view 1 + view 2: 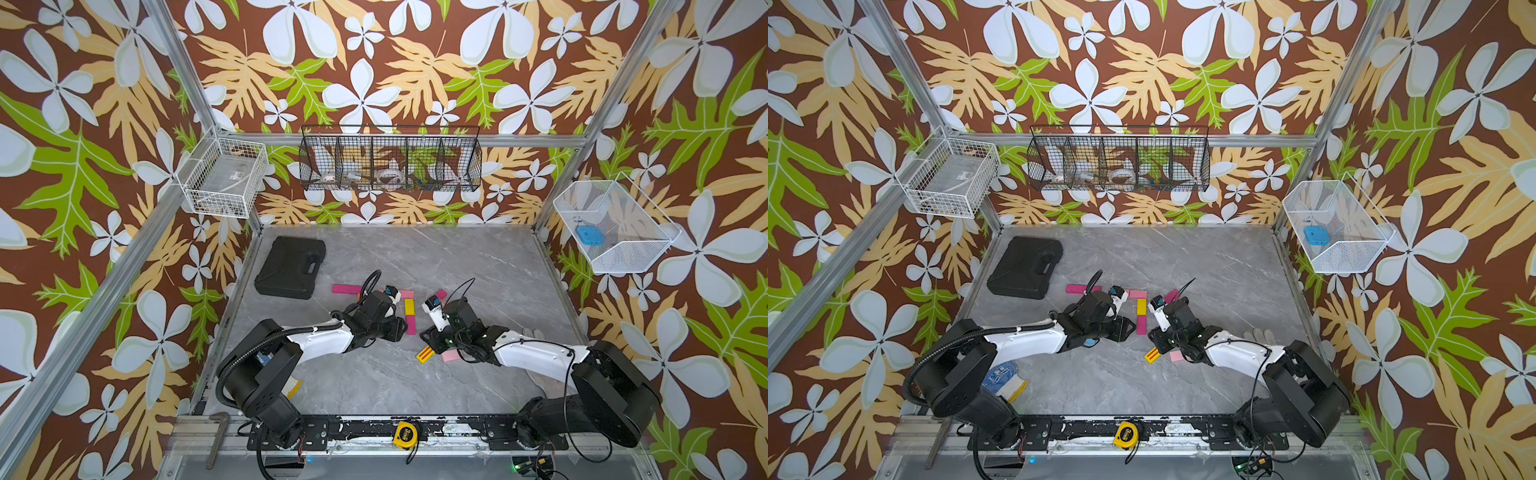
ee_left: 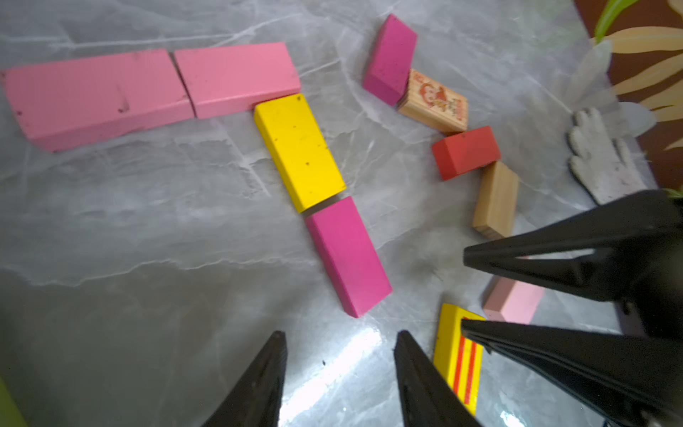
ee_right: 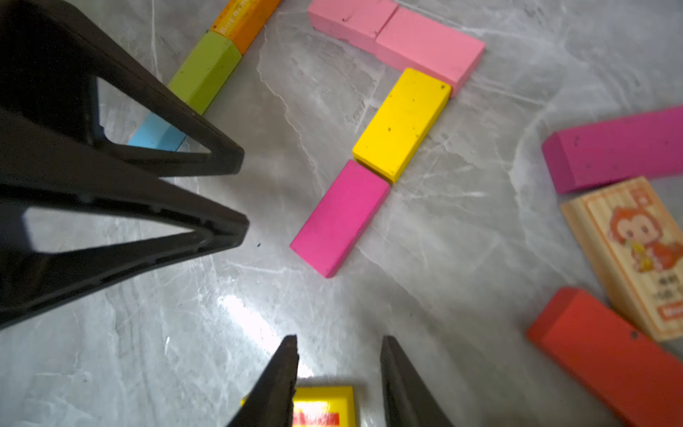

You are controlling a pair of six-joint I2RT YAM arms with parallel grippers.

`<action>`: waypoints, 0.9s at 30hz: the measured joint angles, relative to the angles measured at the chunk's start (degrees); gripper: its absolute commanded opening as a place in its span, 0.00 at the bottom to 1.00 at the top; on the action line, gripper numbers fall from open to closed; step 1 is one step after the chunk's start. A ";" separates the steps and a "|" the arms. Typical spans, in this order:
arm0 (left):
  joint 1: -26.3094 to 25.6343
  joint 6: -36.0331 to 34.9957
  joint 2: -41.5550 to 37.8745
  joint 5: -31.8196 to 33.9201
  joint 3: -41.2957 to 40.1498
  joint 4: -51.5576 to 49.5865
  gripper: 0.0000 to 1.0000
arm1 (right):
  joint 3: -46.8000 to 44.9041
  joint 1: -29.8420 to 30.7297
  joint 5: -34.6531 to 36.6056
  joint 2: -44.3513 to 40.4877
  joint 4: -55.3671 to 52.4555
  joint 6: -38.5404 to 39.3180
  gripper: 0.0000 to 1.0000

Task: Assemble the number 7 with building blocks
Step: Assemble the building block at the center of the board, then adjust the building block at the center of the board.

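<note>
Building blocks (image 2: 299, 151) lie flat at mid-desk (image 1: 457, 266), with pink, yellow and magenta ones laid in a 7 shape. We find the left pincer (image 2: 340, 334) and right pincer (image 3: 340, 340) both parted, gripping nothing, flanking its near end.

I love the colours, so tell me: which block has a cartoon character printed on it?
The wooden block between the loose magenta block and the red block; it alone shows a monkey picture.
</note>
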State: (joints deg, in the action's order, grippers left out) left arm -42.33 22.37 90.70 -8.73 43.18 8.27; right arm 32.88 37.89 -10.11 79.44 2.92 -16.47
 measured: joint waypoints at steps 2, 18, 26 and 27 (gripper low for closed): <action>0.00 -0.44 -1.31 -0.83 -1.22 0.94 0.70 | -1.73 0.72 0.13 -1.88 -1.68 -2.62 0.40; -0.07 -4.37 -2.93 -2.05 -0.55 4.17 0.92 | -10.12 6.71 0.35 -9.90 -2.43 -17.35 0.46; -0.09 -4.44 -5.81 -0.09 -2.51 3.72 0.93 | -5.27 6.73 -1.44 -0.66 0.90 -15.43 0.46; -0.09 -4.44 -6.12 0.20 -2.82 3.74 0.93 | -4.61 6.73 -1.81 0.24 1.14 -14.56 0.46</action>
State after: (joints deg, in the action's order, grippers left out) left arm -42.41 17.93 84.58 -8.54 40.36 12.01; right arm 28.27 44.62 -11.92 79.68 4.05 -31.03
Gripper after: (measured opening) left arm 0.933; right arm 0.459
